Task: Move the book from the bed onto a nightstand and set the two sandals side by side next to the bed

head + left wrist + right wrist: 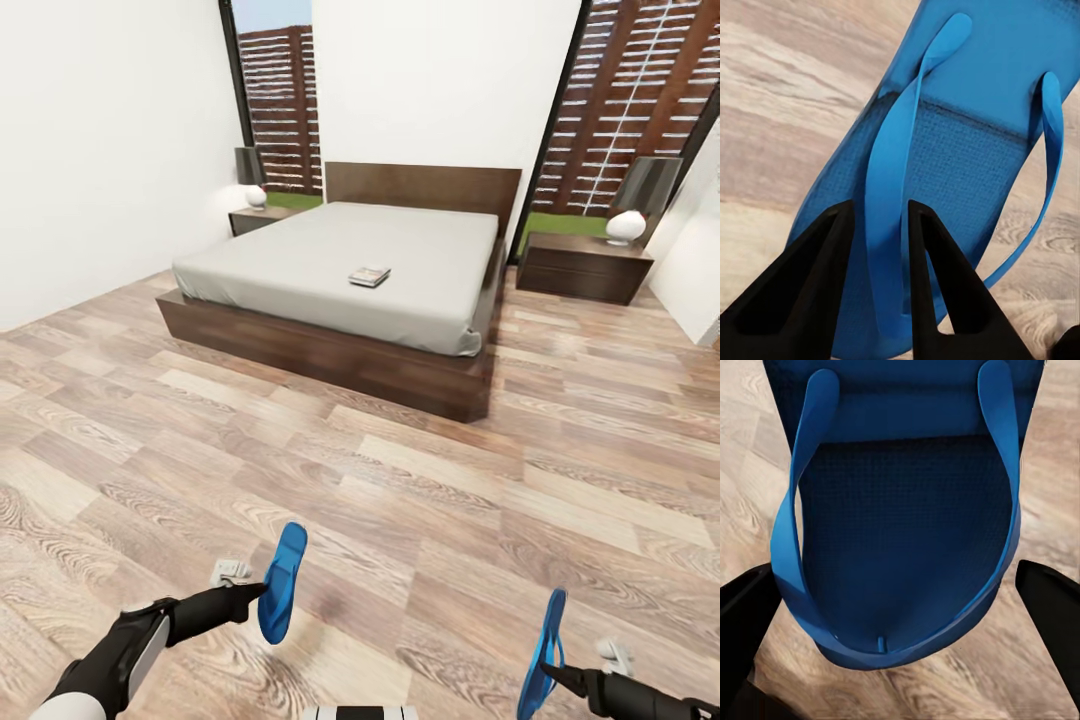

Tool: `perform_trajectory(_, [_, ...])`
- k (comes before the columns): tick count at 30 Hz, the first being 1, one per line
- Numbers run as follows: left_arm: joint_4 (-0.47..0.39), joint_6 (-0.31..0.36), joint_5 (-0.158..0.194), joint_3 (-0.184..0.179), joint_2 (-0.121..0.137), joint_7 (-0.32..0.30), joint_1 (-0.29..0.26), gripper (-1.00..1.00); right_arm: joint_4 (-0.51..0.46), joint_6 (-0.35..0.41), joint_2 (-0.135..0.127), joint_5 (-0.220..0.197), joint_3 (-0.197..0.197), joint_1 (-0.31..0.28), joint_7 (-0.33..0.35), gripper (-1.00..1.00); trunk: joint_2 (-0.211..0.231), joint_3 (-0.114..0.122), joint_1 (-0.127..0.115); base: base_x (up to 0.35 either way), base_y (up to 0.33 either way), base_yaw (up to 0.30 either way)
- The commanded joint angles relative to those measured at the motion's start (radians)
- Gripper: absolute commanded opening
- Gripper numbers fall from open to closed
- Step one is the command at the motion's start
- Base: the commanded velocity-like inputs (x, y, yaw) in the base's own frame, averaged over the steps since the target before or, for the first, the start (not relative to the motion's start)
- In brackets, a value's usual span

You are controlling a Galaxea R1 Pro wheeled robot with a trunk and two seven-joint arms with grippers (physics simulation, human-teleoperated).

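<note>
A wood-plank floor runs across the white-walled bedroom; nearest, the left claw pinches one blue sandal by its strap, the right claw grips the other sandal; farther off, the book lies on the bed; nightstands flank it.

White walls enclose the room. The floor is light brown wood plank with strong grain. Two tall dark-framed windows flank a white wall panel; through them show a slatted brown fence, a strip of green grass and a patch of sky. A lamp with a dark shade and round white base stands at far left, another at far right. Light is even and soft.
</note>
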Motion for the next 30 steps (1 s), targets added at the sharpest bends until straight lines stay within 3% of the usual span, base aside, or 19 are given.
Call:
perform_trajectory(1, [0.017, 0.006, 0.005, 0.003, 0.000, -0.002, -0.001, -1.00, 0.001, 0.006, 0.001, 0.027, -0.010, -0.001, 0.003, -1.00, 0.000, 0.003, -0.001, 0.000, 0.000, 0.000])
perform_trajectory(5, [0.089, -0.066, 0.007, 0.006, 0.004, -0.002, -0.001, -1.00, 0.002, 0.004, 0.009, 0.068, -0.011, -0.001, 0.003, -1.00, 0.001, 0.019, -0.002, 0.000, 0.000, 0.000])
perform_trajectory(9, [0.174, -0.163, 0.009, 0.008, 0.006, -0.001, -0.001, -1.00, 0.002, -0.002, 0.068, 0.076, -0.012, -0.001, 0.002, -1.00, 0.002, 0.034, -0.004, 0.000, 0.000, 0.000])
perform_trajectory(13, [0.193, -0.184, 0.010, 0.007, 0.005, 0.002, -0.001, -1.00, 0.003, -0.032, 0.093, 0.076, -0.012, -0.001, 0.000, -1.00, 0.003, 0.050, -0.006, 0.000, 0.000, 0.000])
perform_trajectory(26, [0.244, -0.199, 0.012, 0.008, 0.004, 0.008, -0.001, -1.00, 0.013, -0.042, 0.097, 0.067, -0.014, -0.001, 0.000, -1.00, 0.006, 0.100, -0.012, 0.000, 0.000, 0.000])
perform_trajectory(30, [0.264, -0.229, 0.012, 0.007, 0.001, 0.051, -0.001, -1.00, 0.039, -0.042, 0.097, 0.067, -0.014, -0.001, -0.001, -1.00, 0.007, 0.115, -0.014, 0.000, 0.000, 0.000])
